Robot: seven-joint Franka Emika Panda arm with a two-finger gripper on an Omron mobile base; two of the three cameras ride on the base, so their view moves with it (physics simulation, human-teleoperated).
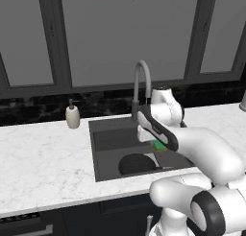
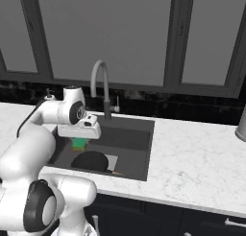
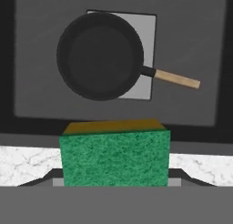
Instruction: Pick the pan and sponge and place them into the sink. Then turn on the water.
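My gripper point(image 3: 116, 175) hangs over the sink point(image 1: 98, 153), shut on the sponge point(image 3: 115, 157), whose green face fills the bottom of the hand view with its yellow layer on top. From the base views the sponge point(image 1: 159, 145) point(image 2: 79, 144) shows just under the hand, above the basin's front part. The black pan point(image 3: 100, 56) point(image 1: 136, 164) point(image 2: 91, 161) lies flat on the sink floor, partly over the light grey patch point(image 3: 148, 50), its wooden handle point(image 3: 177, 78) pointing right in the hand view. The gooseneck faucet point(image 1: 141, 81) point(image 2: 99, 81) runs no water.
A beige soap dispenser point(image 1: 72, 116) stands on the marble counter point(image 1: 43, 163) left of the sink. A grey object point(image 2: 241, 127) sits at the far right edge of the counter. Dark window frames rise behind the faucet.
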